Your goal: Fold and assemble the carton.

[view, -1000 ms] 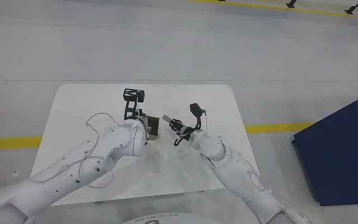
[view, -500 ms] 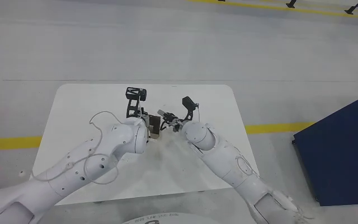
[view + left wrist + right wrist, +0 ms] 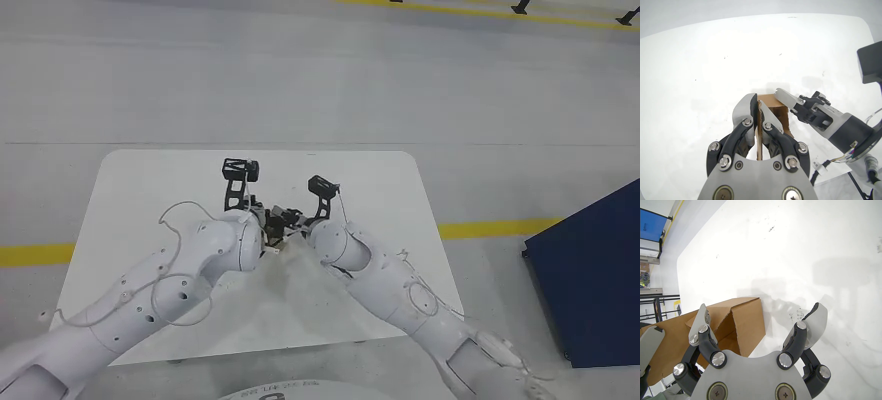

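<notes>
Right arm swung inward over the last second; its jaws now meet the carton (image 3: 747, 321). Carton: brown, part-opened, near the middle of the table (image 3: 150, 190), between both arms. Left jaws: pressed together on one upright cardboard wall, pinching it. Right jaws: spread, one finger (image 3: 700, 317) touching the carton's open end, the other over bare table.
</notes>
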Motion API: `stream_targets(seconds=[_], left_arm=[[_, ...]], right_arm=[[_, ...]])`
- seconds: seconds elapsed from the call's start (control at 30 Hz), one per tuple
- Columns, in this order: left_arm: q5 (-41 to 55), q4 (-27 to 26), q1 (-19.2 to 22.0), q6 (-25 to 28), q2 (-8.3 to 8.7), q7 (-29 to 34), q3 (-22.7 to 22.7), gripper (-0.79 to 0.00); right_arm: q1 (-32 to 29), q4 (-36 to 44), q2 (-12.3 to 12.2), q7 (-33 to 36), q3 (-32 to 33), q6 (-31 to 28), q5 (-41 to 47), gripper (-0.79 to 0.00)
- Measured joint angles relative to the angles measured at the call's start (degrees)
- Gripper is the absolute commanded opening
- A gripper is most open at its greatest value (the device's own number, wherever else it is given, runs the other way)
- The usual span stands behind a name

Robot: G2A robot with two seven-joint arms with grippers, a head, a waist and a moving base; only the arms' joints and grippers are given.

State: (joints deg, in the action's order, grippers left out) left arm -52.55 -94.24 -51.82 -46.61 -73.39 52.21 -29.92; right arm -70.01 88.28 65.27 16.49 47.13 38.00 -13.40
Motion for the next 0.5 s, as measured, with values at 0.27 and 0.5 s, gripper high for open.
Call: stream_targets(seconds=[0.27, 0.5], left_arm=[[0.3, -0.2, -1.8, 0.5, -0.36, -0.3, -2.7, -0.785], [0.2, 0.3, -3.1, 0.8, -0.64, -0.7, -4.6, -0.422]], right_arm=[[1.6, -1.3, 1.1, 1.2, -2.2, 3.8, -3.6, 0.0], [2.9, -2.7, 1.7, 3.7, -3.7, 5.0, -6.4, 0.0]])
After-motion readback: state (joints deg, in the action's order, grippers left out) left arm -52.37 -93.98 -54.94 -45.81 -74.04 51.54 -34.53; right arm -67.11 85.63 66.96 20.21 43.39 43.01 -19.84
